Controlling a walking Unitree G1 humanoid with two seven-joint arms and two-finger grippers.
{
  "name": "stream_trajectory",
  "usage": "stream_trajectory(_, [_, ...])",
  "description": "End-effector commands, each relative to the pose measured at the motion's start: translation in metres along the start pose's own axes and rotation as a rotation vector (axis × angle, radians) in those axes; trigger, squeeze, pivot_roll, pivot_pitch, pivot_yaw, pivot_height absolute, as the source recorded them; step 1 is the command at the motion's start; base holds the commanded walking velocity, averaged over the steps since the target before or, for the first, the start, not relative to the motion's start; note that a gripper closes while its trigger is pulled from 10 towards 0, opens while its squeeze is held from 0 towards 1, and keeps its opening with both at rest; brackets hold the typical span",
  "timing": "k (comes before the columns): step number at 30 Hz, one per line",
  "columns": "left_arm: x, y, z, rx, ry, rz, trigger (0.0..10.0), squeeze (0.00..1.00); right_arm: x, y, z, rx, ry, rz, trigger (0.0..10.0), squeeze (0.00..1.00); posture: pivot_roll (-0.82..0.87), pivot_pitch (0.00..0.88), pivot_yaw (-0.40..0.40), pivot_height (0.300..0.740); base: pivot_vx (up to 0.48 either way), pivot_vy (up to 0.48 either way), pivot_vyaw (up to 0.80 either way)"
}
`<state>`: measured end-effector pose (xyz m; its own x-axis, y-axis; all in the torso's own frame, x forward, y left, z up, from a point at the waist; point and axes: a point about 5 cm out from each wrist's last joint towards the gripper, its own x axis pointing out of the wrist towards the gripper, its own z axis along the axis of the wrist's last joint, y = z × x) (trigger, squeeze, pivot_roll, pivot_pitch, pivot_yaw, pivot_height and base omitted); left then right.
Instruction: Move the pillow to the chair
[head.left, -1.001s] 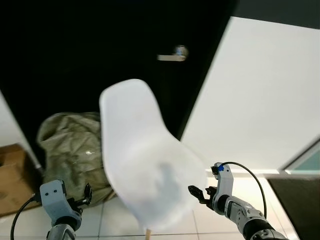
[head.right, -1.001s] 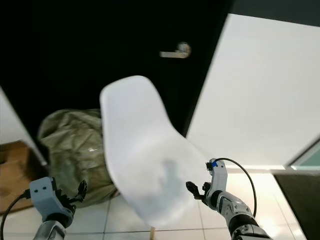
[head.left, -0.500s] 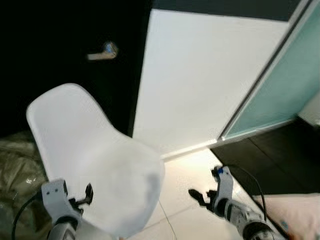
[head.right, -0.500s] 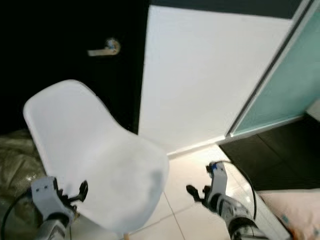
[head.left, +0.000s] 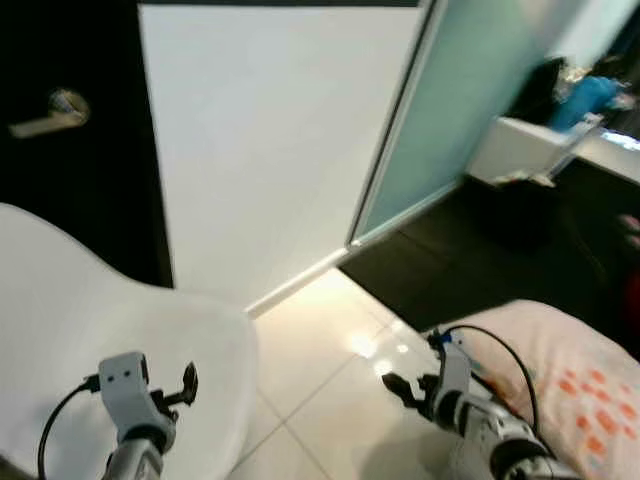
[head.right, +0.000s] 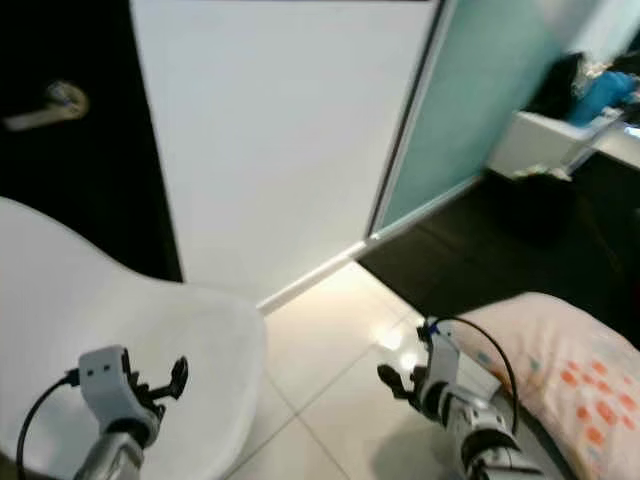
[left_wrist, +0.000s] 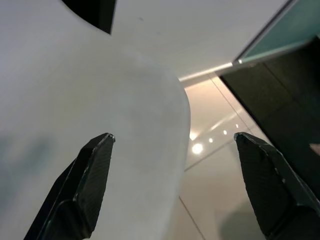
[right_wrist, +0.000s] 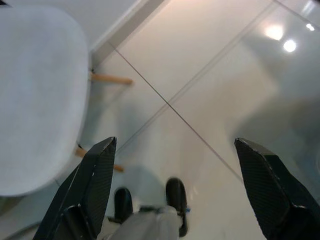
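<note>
Both grippers hold nothing, fingers spread: the left gripper (head.left: 188, 385) over the white chair (head.left: 70, 330) seat, the right gripper (head.left: 398, 388) above pale floor tiles (head.left: 320, 350). The pink patterned pillow (head.left: 560, 375) lies just right of the right gripper, seemingly lengthwise away from the chair.

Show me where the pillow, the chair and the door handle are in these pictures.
pillow (head.right: 565, 370), right eye view, on its patterned top.
chair (head.left: 70, 320), left eye view, on its white seat.
door handle (head.left: 45, 118), left eye view, on the lever.
</note>
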<state>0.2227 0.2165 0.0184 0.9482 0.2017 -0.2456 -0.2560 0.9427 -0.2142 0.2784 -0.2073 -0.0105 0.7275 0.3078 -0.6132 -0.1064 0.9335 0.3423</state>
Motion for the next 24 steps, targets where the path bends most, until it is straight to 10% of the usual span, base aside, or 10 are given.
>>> stream_trajectory(1, [-0.0033,0.0022,-0.007,-0.001,0.027,0.014,10.0,0.0,-0.0021,-0.0039,-0.0036,0.002,0.014,-0.013,10.0,0.0,-0.03,0.042,-0.136,0.74,0.0,0.0,-0.79])
stream_trajectory(24, [-0.002,0.0019,-0.007,-0.017,0.05,0.013,10.0,0.0,-0.0029,-0.0052,-0.0044,0.001,0.022,-0.012,10.0,0.0,-0.04,0.05,-0.135,0.74,0.0,0.0,-0.79])
